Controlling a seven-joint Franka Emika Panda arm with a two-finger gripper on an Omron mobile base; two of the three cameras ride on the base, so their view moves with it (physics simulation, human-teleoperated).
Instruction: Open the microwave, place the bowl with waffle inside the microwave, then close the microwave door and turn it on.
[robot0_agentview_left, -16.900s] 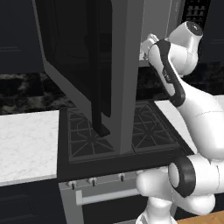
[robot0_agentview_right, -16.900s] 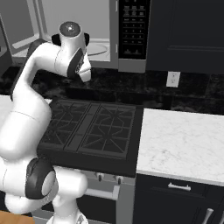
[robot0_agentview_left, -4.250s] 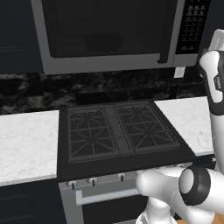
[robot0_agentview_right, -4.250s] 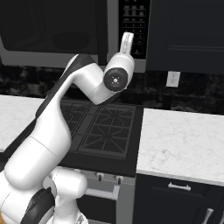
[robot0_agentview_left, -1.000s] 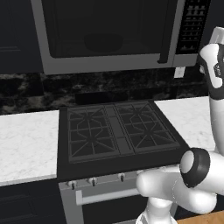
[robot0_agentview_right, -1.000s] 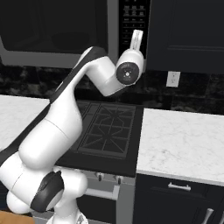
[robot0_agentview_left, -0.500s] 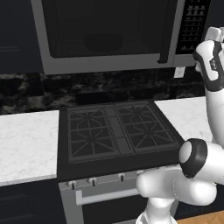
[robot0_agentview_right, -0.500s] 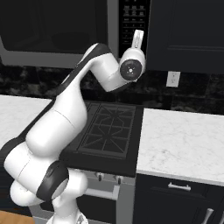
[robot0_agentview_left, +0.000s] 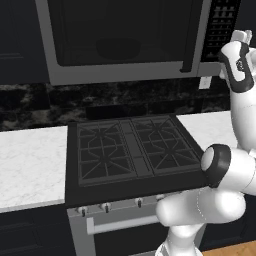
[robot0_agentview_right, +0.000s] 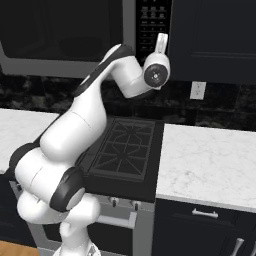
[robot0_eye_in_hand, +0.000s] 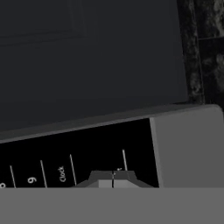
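My fingers (robot0_eye_in_hand: 113, 177) are clenched together, empty, at the microwave (robot0_agentview_left: 125, 42)'s glossy black keypad (robot0_eye_in_hand: 78, 157). Beside it, the microwave door (robot0_agentview_left: 120, 35) is shut: grey steel frame, dark glass.

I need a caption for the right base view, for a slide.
Shut end effector raised to the keypad of the closed microwave.

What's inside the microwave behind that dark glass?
Through the microwave door a dim rounded bowl shape shows inside the microwave. The dark glass hides whether the waffle sits in it.
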